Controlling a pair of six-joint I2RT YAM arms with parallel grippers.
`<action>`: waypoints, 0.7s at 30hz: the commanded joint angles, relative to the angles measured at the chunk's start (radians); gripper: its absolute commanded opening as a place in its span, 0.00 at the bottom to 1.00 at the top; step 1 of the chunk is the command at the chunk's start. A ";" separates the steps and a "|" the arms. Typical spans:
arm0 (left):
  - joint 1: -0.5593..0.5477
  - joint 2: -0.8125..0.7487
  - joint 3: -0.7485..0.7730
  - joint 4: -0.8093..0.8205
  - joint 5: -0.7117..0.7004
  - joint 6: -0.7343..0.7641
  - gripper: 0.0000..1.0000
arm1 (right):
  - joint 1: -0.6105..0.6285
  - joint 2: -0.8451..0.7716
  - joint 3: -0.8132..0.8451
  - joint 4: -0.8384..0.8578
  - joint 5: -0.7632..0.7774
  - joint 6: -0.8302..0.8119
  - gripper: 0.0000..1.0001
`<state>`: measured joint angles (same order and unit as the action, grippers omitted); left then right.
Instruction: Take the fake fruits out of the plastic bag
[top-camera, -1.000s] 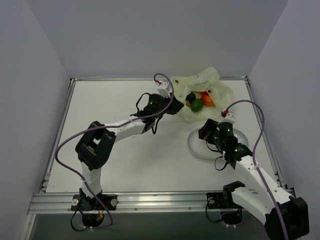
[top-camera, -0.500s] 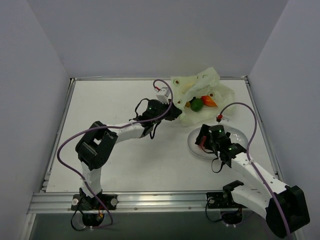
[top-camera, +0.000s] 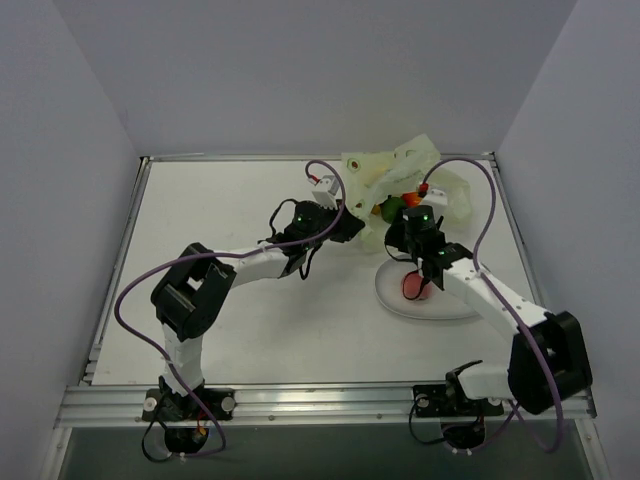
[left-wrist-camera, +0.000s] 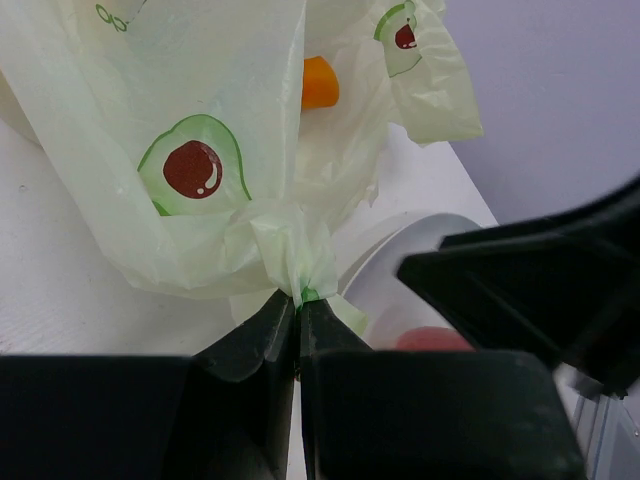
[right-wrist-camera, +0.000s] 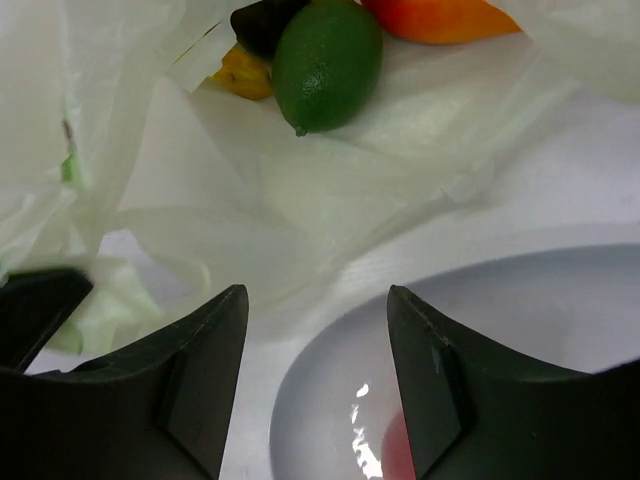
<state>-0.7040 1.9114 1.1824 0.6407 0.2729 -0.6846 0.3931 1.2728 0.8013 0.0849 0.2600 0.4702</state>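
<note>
The plastic bag (top-camera: 400, 170) lies at the back right, pale green with avocado prints; it also shows in the left wrist view (left-wrist-camera: 200, 150). My left gripper (left-wrist-camera: 298, 298) is shut on a bunched fold of its near edge. Inside the bag lie a green oval fruit (right-wrist-camera: 327, 62), an orange-red fruit (right-wrist-camera: 440, 18), a dark brown one (right-wrist-camera: 262, 22) and a bit of yellow banana (right-wrist-camera: 243, 75). My right gripper (right-wrist-camera: 318, 310) is open and empty, between the bag's mouth and the plate (top-camera: 440, 305). A red fruit (top-camera: 413, 285) lies on the plate.
The oval pale grey plate (right-wrist-camera: 480, 330) sits in front of the bag, right of centre. White walls enclose the table on three sides. The right arm's purple cable (top-camera: 480, 215) arcs over the bag's right side.
My right gripper has moved from over the plate back toward the bag's mouth, leaving the red fruit on the plate. My left gripper has kept its hold on the bag.
</note>
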 joint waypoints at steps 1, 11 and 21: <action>-0.009 -0.041 0.010 0.076 0.009 -0.029 0.02 | -0.042 0.166 0.058 0.166 0.018 -0.042 0.54; -0.011 -0.055 0.008 0.073 0.025 -0.027 0.02 | -0.164 0.477 0.199 0.381 -0.146 -0.056 0.75; -0.011 -0.046 0.031 0.043 0.031 -0.018 0.03 | -0.184 0.632 0.257 0.483 -0.241 -0.070 0.79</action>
<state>-0.7120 1.9110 1.1790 0.6582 0.2890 -0.7097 0.2134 1.8832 1.0229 0.4877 0.0601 0.4175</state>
